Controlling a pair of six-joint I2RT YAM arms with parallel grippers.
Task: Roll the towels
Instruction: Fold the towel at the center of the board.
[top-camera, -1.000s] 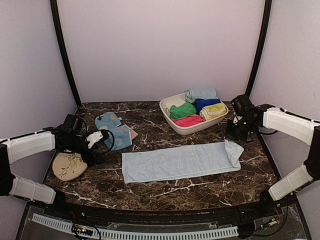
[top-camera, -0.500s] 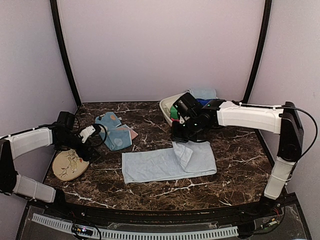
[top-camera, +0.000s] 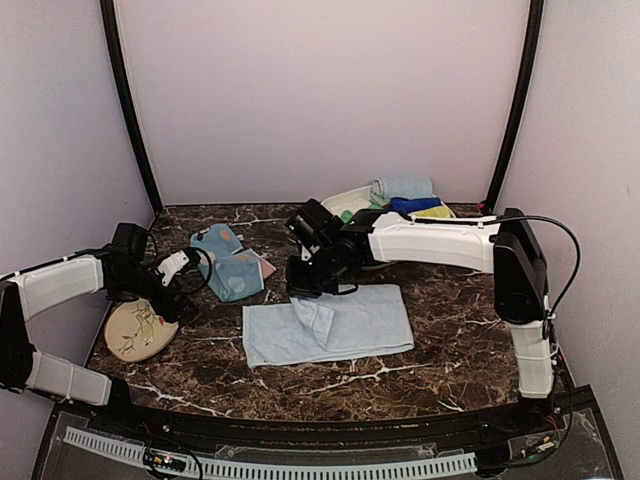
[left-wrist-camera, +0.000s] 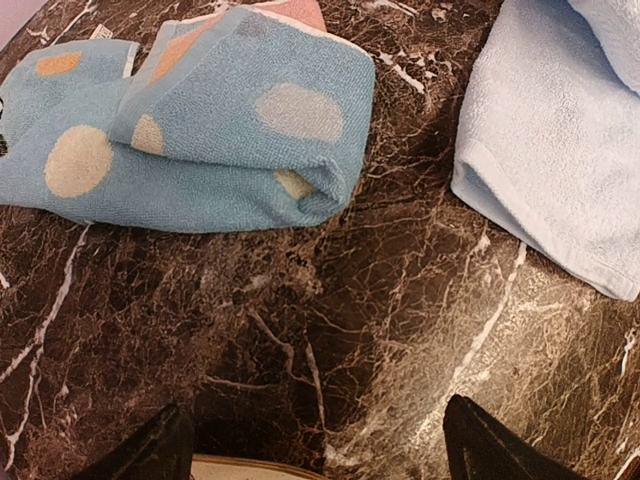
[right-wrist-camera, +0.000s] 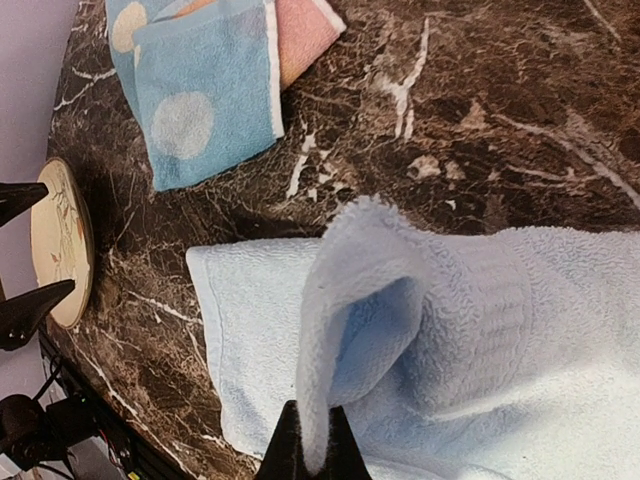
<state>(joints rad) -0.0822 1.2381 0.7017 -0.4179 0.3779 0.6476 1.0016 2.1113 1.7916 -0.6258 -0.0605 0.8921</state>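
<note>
The plain pale blue towel (top-camera: 370, 325) lies flat at the table's middle, its right end folded back leftward over itself. My right gripper (top-camera: 303, 288) is shut on that lifted edge; in the right wrist view the cloth (right-wrist-camera: 520, 330) loops up into the pinched jaws (right-wrist-camera: 312, 455). The spotted blue towel (top-camera: 228, 262) lies loosely folded at the back left, also seen in the left wrist view (left-wrist-camera: 200, 150). My left gripper (top-camera: 178, 288) hovers open in front of it, above bare marble, holding nothing (left-wrist-camera: 315, 460).
A beige plate (top-camera: 135, 332) with a drawing lies at the left edge, under the left arm. A white tub (top-camera: 345, 198) of rolled towels stands at the back right, partly hidden by the right arm. A pink cloth (right-wrist-camera: 305, 30) peeks from under the spotted towel.
My right gripper has carried the pale blue towel's right end far to the left, folding it over itself. The left arm has hardly moved.
</note>
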